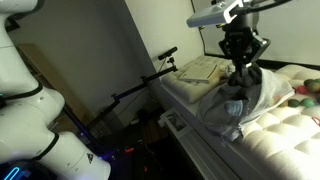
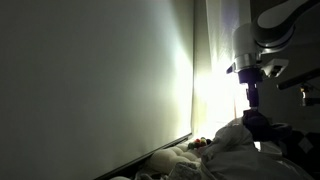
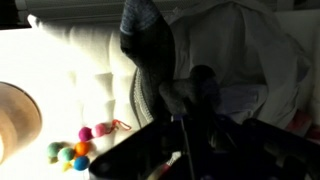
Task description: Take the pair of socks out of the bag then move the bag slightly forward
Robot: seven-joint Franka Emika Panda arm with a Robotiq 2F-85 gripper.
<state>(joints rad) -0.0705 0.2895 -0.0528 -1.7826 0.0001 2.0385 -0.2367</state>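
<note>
Item: pair of socks point(image 3: 148, 40), a dark blue-grey bundle of soft fabric; in the wrist view it runs from the fingertips out over the pale quilting, with white mesh just beside it

Item: bag point(image 1: 255, 97), white-grey mesh, slumped in a heap on the bed point(image 1: 285, 125) directly under the arm

Item: end effector point(image 1: 243, 60), jaws drawn narrow and pinched on the socks; poised just above the bag in an exterior view

Also present: a flat cream object beside the bag near the bed's edge; small coloured balls point(image 3: 72, 152) on the quilting, close to the bag

Status, step one (socks out): under way, judged nearly done; the bundle is gripped and lifted, but the pictures are too dim to tell whether its tail has cleared the mesh

Remainder of step one: carry the socks aside and set them down on the bed

Status, step two (bag slightly forward): not yet begun; the bag lies crumpled and ungripped, so it will likely need a fresh hold on its rim or fabric
</note>
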